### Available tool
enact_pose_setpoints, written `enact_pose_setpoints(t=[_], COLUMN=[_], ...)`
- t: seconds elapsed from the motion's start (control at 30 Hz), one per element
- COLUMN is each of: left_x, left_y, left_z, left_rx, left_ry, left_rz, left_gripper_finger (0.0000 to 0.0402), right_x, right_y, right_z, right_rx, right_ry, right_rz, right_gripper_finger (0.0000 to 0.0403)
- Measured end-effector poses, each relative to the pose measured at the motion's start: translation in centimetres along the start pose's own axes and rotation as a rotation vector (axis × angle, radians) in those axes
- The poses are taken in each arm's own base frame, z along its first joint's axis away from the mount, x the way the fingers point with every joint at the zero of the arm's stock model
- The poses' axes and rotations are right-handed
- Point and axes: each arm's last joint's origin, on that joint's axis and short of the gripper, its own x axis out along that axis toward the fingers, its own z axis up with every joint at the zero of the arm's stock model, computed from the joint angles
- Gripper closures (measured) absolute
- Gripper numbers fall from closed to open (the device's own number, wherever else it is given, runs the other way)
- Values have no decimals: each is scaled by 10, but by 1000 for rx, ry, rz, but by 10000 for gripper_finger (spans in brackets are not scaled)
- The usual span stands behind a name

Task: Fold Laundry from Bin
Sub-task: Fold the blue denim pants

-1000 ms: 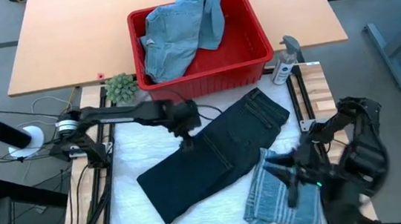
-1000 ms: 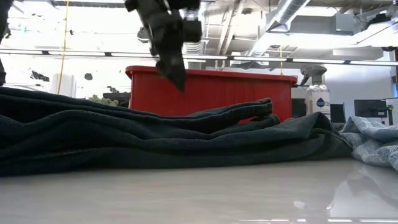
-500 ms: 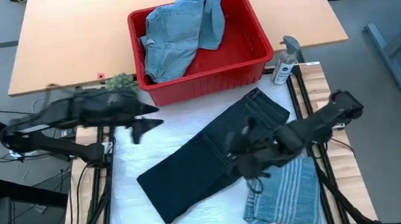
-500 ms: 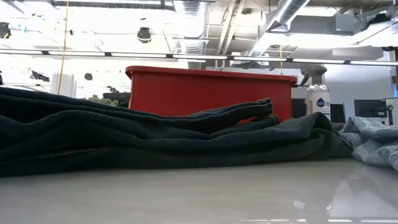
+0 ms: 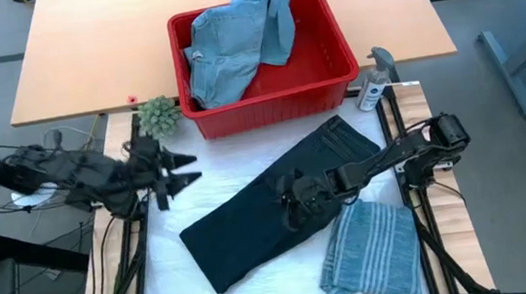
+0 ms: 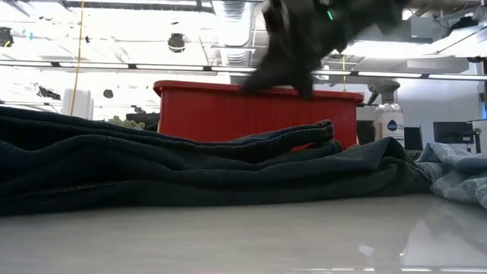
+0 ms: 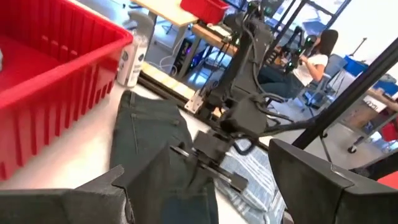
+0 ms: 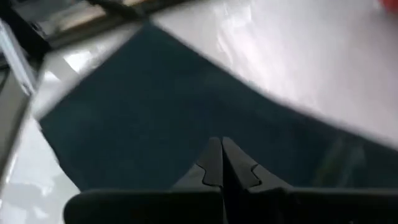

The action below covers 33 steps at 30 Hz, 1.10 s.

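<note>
Dark navy trousers [image 5: 269,200] lie folded in a slanting band on the white table cover [image 5: 168,225]. A folded blue-grey striped cloth [image 5: 372,253] rests flat at the near right. The red bin [image 5: 273,107] stands at the far edge with light blue denim pieces [image 5: 232,38] heaped in it, one draped over its far rim. My right gripper [image 5: 290,203] hangs shut just above the middle of the trousers [image 8: 155,106], slanting down from the right. My left gripper [image 5: 190,170] stands open over the table's left edge, about level, with nothing between its fingers.
A spray bottle [image 5: 373,79] stands right of the bin and a small green plant [image 5: 157,114] left of it. Bare white cover lies at the near left. A person sits at a desk in the room behind [image 7: 317,56].
My left gripper has risen off the trousers and swung toward the table's left edge, tipping from pointing down to nearly level. My right gripper has come down from over the striped cloth and moved left to above the trousers' middle. The trousers and cloth lie as before.
</note>
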Motion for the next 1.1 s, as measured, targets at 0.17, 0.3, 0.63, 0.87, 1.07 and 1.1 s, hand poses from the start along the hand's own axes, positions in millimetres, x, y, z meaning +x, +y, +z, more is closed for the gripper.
enact_pose_setpoints(t=[0.17, 0.3, 0.63, 0.87, 1.07, 1.1], left_x=[19, 35, 35, 12, -3, -5], left_y=[-8, -10, -24, -30, -15, -14], left_z=[-36, -68, -117, -148, -184, -191], left_rx=[-27, -78, -292, -480, -593, -593], left_ry=[16, 65, 152, 129, 290, 325], left_rz=[20, 49, 127, 230, 480, 536], left_gripper_finger=[141, 141, 141, 141, 141, 141], right_x=[3, 2, 4, 7, 1, -2], right_y=[-23, -39, -58, -57, -58, -58], right_z=[-33, -52, -69, -67, -64, -62], right_rx=[35, 80, 64, 55, 33, 32], right_ry=[61, 141, 289, 281, 286, 280], right_rz=[-40, -58, -119, -75, -99, -103], right_gripper_finger=[387, 387, 387, 387, 387, 387])
